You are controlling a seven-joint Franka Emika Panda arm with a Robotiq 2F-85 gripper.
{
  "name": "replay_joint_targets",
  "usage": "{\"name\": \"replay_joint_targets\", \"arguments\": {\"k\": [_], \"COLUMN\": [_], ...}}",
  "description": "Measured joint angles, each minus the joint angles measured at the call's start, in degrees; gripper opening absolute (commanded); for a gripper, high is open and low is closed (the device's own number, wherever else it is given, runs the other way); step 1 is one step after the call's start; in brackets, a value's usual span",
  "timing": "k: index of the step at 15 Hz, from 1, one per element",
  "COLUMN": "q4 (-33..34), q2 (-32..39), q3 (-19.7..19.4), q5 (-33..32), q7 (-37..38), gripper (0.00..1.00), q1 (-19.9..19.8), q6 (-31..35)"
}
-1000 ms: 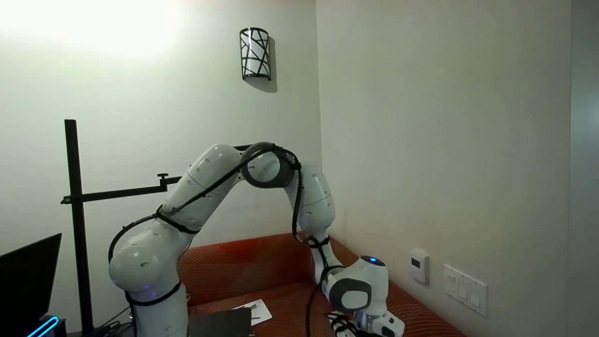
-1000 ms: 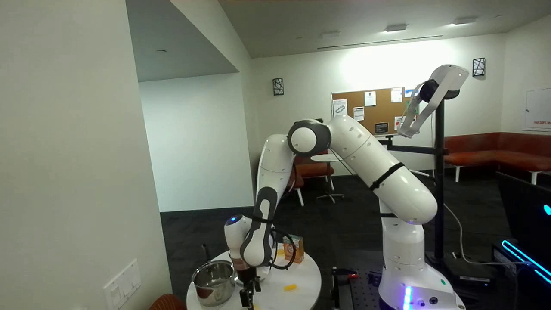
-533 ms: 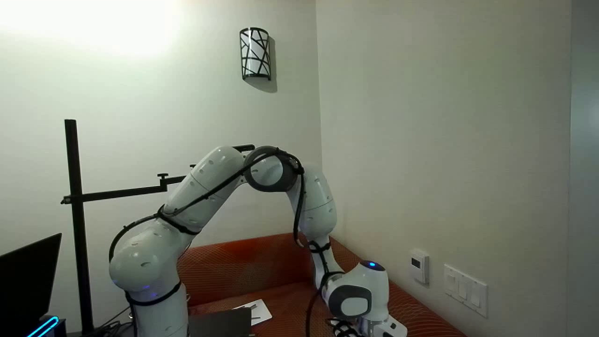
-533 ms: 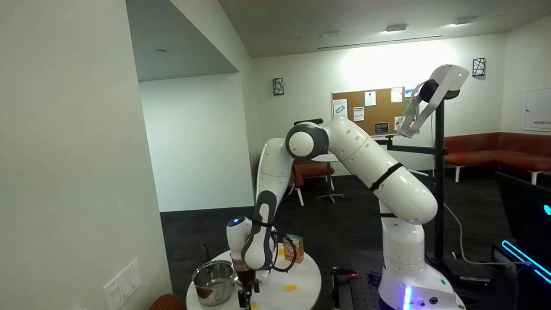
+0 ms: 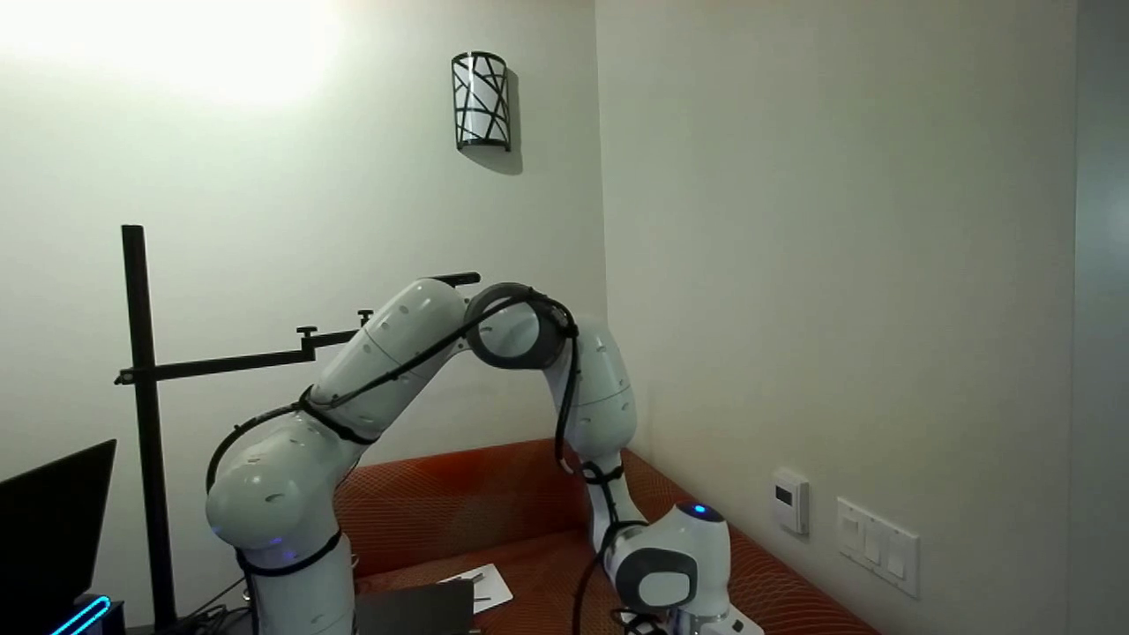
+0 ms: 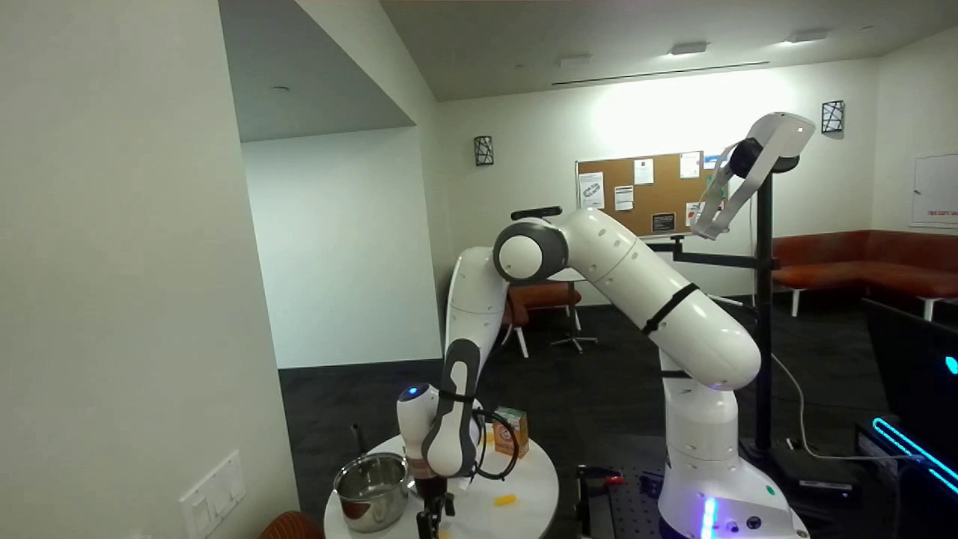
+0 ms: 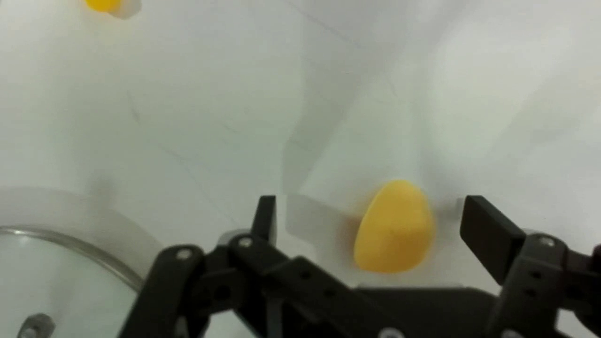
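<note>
In the wrist view my gripper (image 7: 370, 206) stands wide open. A rounded yellow piece (image 7: 394, 230) lies on the white table between its fingers, with a gap on either side, nearer the right one. A second yellow piece (image 7: 103, 4) is cut off at the top left edge. In an exterior view the gripper (image 6: 430, 524) points down over the round white table (image 6: 524, 516), its tips near the bottom edge. A sliver of yellow (image 6: 444, 533) shows beside it, and another yellow piece (image 6: 505, 499) lies to its right. Elsewhere the gripper drops below the picture's edge.
A steel pot (image 6: 372, 494) stands close beside the gripper, its dark handle pointing back. A glass lid with a metal rim (image 7: 70, 241) lies at lower left in the wrist view. An orange box (image 6: 511, 434) stands at the table's back, behind the arm's cable loop.
The arm has lowered: elbow and hand sit lower in both exterior views, and the hand has shifted slightly right in one of them. The gripper stays open, and the table's objects have not moved.
</note>
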Motion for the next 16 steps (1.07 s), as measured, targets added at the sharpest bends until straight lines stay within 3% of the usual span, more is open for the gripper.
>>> {"name": "replay_joint_targets", "arguments": {"k": [4,6,16], "q4": [0.0,0.0,0.5], "q2": [0.7,1.0,0.8], "q3": [0.0,0.0,-0.2], "q5": [0.5,0.9,1.3], "q7": [0.0,0.0,0.0], "gripper": [1.00,0.74,0.01], "q1": [0.2,0.4,0.6], "q6": [2.5,3.2,4.0]}}
